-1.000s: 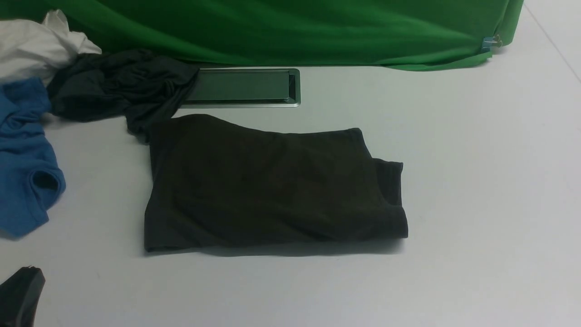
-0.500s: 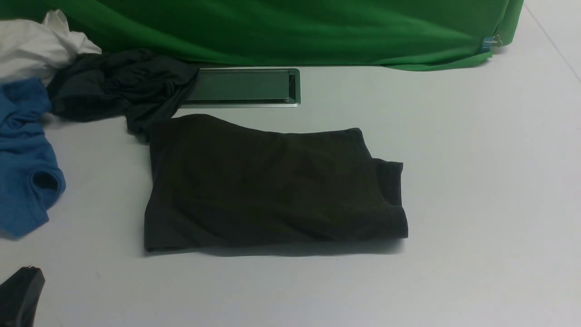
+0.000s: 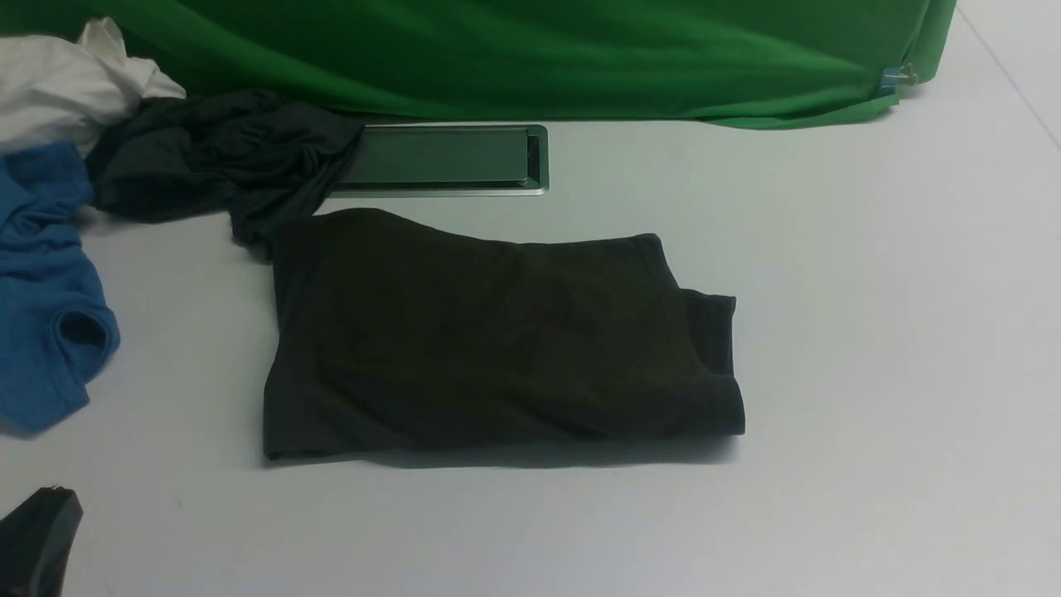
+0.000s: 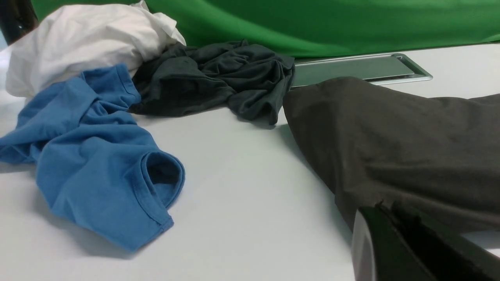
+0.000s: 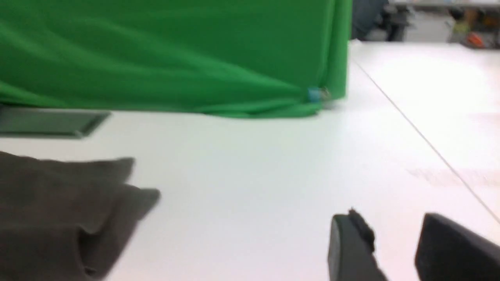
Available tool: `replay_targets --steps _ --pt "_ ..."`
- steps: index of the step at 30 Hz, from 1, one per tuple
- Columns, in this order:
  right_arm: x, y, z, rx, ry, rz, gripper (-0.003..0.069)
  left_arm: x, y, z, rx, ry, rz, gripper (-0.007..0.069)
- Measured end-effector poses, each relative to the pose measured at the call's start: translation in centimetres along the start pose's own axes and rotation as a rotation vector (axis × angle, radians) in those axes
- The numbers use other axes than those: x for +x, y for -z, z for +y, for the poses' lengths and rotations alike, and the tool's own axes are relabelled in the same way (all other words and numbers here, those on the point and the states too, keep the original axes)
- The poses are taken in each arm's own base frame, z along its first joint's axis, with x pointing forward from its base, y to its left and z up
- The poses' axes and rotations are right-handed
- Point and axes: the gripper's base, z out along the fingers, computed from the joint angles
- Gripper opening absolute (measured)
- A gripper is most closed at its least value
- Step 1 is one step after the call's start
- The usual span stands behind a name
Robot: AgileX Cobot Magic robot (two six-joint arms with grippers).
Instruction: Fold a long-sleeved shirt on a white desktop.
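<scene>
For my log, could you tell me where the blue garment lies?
The blue garment lies at the front view's far left, beside the crumpled dark garment and below the white cloth.

long-sleeved shirt (image 3: 497, 340): matt dark knit cloth | white desktop (image 3: 870, 332): smooth, matt

Green cloth backdrop (image 3: 530, 58) behind — blurred clutter (image 5: 429, 19) beyond.

Four garments lay on one desk (image 3: 870, 332): one folded long-sleeved shirt (image 3: 497, 340), one dark teal-grey garment (image 3: 215, 157), one blue garment (image 3: 41, 290), one white garment (image 3: 66, 79), one cable hatch (image 3: 443, 157) behind the shirt, one green backdrop (image 3: 539, 50).
</scene>
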Motion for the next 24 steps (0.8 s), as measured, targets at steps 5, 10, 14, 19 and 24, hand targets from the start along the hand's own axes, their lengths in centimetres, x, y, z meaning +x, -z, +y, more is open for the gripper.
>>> replay_targets --steps 5,10,14,19,24 --pt "0.52 0.02 -0.39 0.068 -0.041 0.039 0.0240 -0.01 0.00 0.00 0.001 0.000 -0.001 0.0020" --pt "0.43 0.02 -0.41 0.074 -0.064 0.029 0.0240 -0.01 0.00 0.00 0.001 0.000 -0.001 0.0020" --pt "0.42 0.01 -0.31 0.057 -0.071 0.028 0.0240 -0.01 0.00 0.00 0.001 0.000 -0.001 0.0020" --pt "0.40 0.00 -0.14 0.026 -0.070 0.026 0.0240 -0.01 0.00 0.00 0.000 -0.004 -0.001 0.0020" --pt "0.39 0.00 -0.13 0.025 -0.071 0.025 0.0241 -0.01 0.00 0.02 -0.002 -0.009 -0.001 0.0020"
